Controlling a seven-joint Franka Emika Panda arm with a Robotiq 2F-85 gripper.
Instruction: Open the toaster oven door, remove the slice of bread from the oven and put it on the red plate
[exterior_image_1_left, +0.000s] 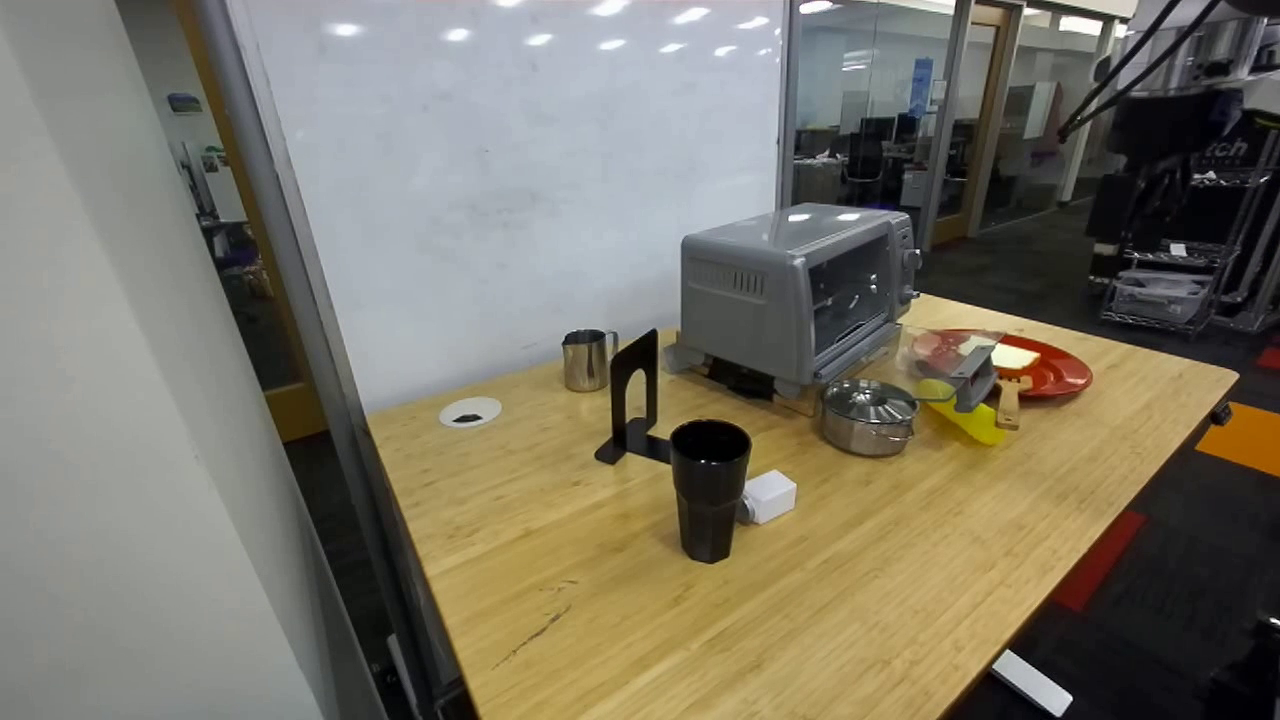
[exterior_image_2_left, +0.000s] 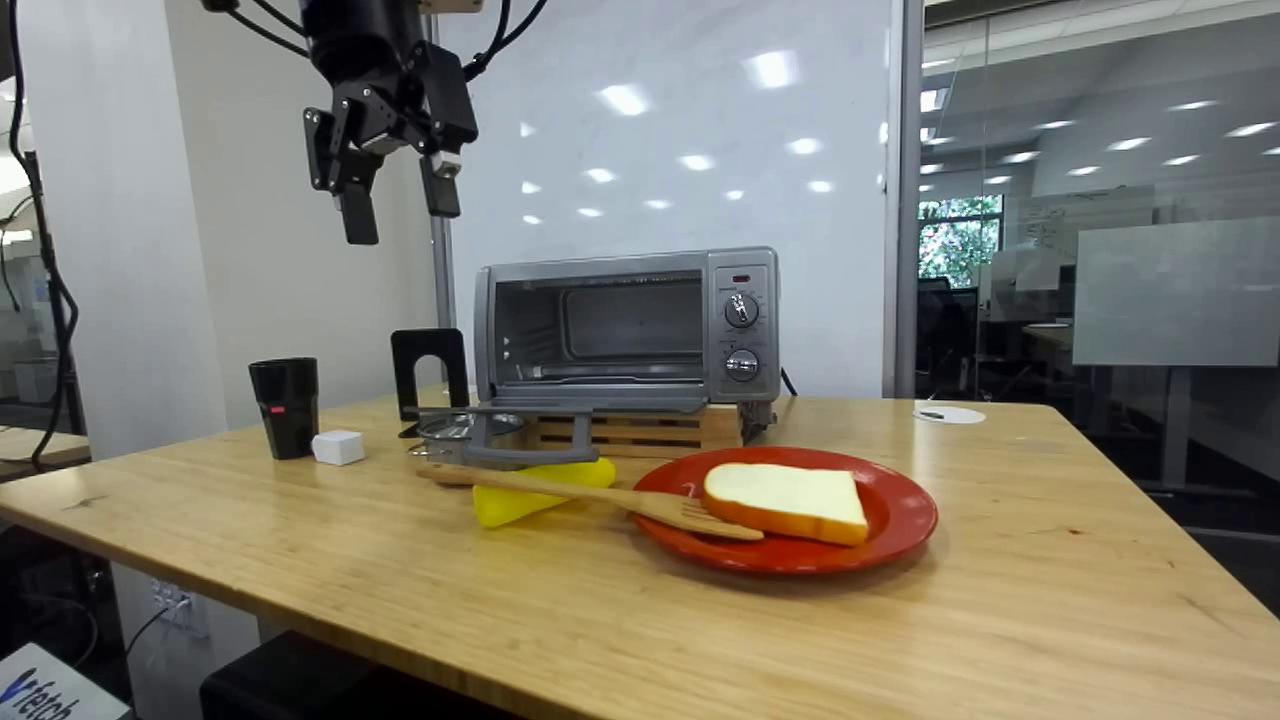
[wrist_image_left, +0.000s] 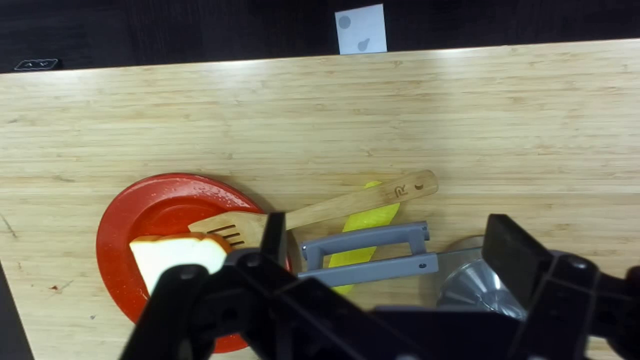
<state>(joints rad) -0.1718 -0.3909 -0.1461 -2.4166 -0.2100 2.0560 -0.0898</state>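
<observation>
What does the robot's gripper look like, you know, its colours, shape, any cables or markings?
The gripper is mostly black: a rounded body, angular jointed links and two flat, blocky fingers. A pale grey metal piece shows above one finger's tip. Black cables run beside the body. I can't make out any lettering on it.

Two slanting views across the table, one from overhead.
In an exterior view, from above near one end, the toaster oven sits right of centre; in an exterior view, lower and close to the red plate, the oven shows nearly head-on. Both share oven and plate; the wrist view looks down, plate at lower left.
</observation>
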